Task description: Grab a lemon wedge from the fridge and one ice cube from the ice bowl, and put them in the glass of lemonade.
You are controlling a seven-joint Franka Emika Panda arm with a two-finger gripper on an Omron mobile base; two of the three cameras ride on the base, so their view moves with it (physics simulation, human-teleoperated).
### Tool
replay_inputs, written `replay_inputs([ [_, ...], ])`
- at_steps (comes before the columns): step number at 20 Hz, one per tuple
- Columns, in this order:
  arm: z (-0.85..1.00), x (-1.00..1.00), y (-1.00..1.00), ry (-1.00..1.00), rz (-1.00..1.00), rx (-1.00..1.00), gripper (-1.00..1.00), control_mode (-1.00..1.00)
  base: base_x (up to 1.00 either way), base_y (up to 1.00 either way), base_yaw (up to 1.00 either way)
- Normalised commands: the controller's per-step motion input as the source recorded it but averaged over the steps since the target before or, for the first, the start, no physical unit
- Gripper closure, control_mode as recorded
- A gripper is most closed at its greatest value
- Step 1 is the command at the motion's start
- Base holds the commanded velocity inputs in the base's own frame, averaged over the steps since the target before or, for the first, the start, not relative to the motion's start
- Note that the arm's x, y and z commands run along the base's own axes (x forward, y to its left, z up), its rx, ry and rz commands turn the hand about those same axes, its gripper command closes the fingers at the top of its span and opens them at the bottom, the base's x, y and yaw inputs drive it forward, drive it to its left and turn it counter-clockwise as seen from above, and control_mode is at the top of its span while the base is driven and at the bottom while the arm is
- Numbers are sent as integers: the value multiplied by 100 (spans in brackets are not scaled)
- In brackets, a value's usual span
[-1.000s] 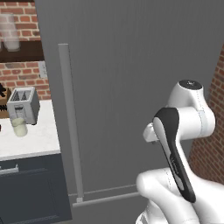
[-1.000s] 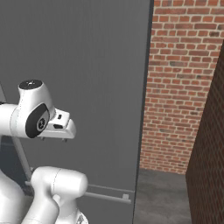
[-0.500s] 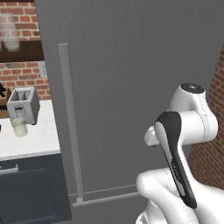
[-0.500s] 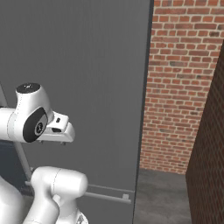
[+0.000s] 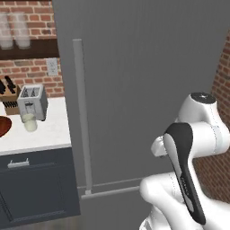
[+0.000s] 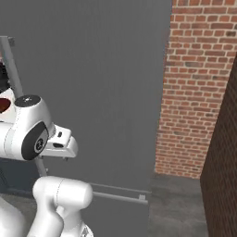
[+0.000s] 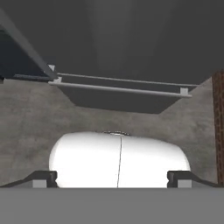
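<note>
Brick wall (image 6: 194, 92) flanks shut fridge (image 5: 143, 81); white counter (image 5: 45, 134) possibly holds lemonade.

Arm (image 5: 197, 148): glossy white rounded casing in thick tubular segments, bulbous at the joints. One joint is capped by a flat dark-grey disc with a lighter ring, and a long black tapering panel with faint small lettering runs down the side of one link; another joint carries a round dark-grey face. Hand housing (image 6: 62, 144): a white, boxy block with small dark recesses on its face.
</note>
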Motion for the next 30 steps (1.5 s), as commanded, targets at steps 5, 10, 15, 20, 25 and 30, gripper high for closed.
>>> replay_inputs([
  [5,0,0,0,0,0,0,-100,100,-1,98,0],
  [10,0,0,0,0,0,0,-100,100,39,100,-2],
  [15,0,0,0,0,0,0,-100,100,73,100,-10],
  [20,0,0,0,0,0,0,-100,100,91,100,-15],
  [25,0,0,0,0,0,0,-100,100,89,99,-15],
  [30,0,0,0,0,0,0,-100,100,81,99,-10],
])
